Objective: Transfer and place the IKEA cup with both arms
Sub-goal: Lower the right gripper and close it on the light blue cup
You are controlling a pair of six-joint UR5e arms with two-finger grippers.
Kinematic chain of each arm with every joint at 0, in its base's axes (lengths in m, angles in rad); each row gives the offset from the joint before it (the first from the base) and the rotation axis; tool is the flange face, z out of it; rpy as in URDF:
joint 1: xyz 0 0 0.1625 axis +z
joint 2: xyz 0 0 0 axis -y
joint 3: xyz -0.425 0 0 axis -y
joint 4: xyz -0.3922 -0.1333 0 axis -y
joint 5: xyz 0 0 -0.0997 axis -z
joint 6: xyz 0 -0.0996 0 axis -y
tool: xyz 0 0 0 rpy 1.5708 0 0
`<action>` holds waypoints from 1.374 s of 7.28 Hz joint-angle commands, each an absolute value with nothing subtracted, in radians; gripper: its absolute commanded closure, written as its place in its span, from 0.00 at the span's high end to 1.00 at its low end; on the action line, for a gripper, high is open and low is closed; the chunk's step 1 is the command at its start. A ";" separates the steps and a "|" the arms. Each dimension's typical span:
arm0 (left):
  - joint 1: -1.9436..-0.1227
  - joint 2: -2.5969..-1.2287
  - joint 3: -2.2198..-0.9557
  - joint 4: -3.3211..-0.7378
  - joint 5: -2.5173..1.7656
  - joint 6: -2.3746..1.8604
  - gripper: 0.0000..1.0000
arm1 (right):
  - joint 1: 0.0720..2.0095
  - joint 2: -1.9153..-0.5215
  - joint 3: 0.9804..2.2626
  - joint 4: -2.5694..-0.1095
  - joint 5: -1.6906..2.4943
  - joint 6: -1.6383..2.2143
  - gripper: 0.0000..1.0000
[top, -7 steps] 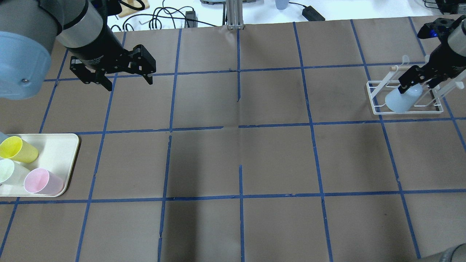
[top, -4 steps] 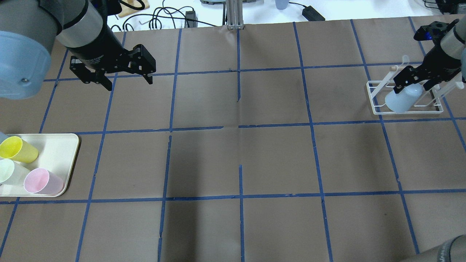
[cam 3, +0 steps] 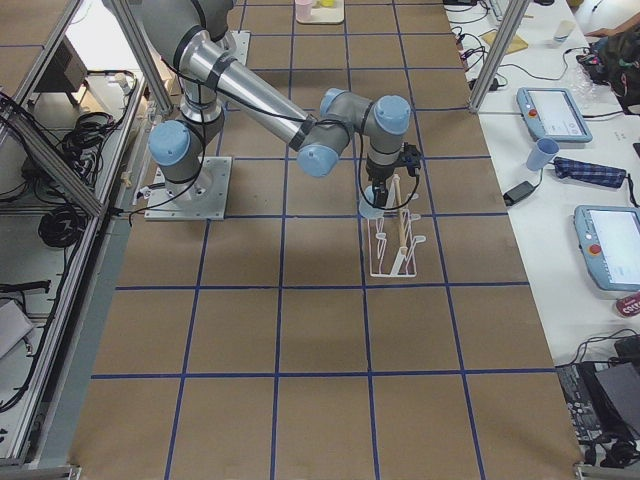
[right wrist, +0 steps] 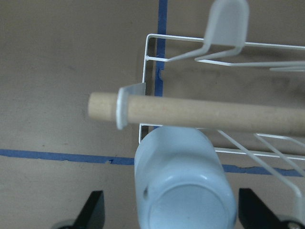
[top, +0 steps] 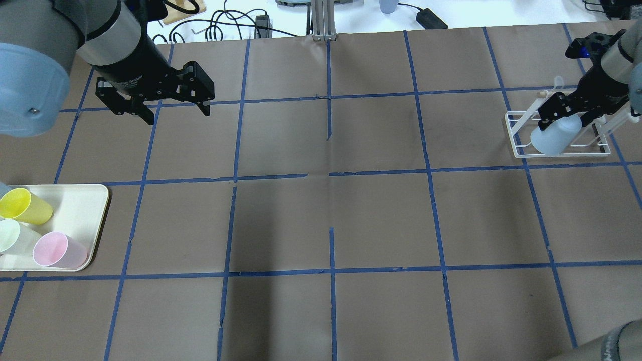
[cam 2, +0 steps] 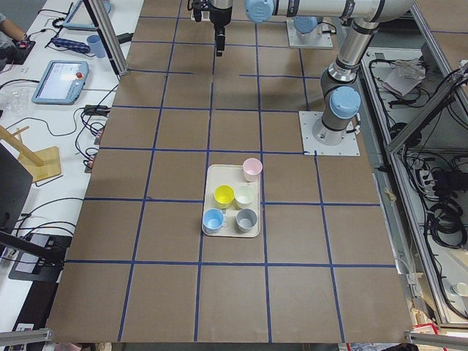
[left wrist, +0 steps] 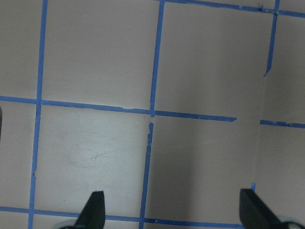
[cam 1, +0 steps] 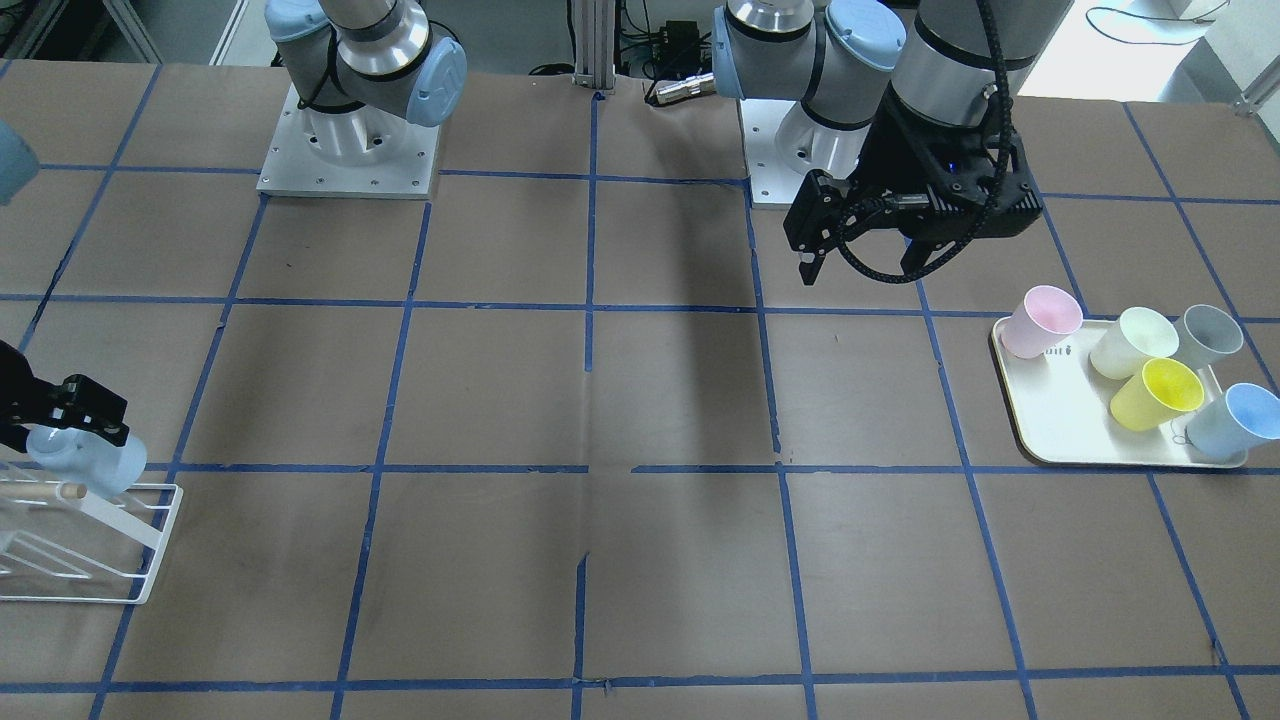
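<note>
— Where is the IKEA cup [right wrist: 183, 191]?
— Between the two black fingers [right wrist: 94, 210] of my right tool [top: 565, 120]. Its flat round base faces my wrist and its mouth points away. It is matte, pale blue plastic, tapered, and leans at a tilt in the end of the rack [top: 516, 145] nearest that tool.
— Are you gripping it?
— No. That tool is spread wide, and I see bare paper between one finger and the cup's wall.
— What is the rack like?
— Thin white wire bent into prongs, with a round, pale wooden dowel [right wrist: 214, 112] running crosswise just beyond the cup.
— And your other side?
— My left tool [top: 178, 115] is released as well, fingers far apart with nothing between them. It hangs above the surface [top: 381, 220], which is creased brown paper ruled into squares by blue tape. Well off to that tool's side lies a cream tray [cam 1: 1060, 420] with rounded corners, carrying a pink tumbler [cam 1: 1040, 320] and a yellow tumbler [cam 1: 1155, 395].
</note>
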State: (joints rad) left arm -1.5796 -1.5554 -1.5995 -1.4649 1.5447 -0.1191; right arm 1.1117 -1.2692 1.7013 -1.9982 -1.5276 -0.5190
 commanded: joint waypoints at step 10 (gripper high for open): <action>-1.578 -1.555 -1.598 -1.465 1.545 -0.118 1.00 | 1.112 -1.262 1.695 -2.025 -1.536 -0.517 0.41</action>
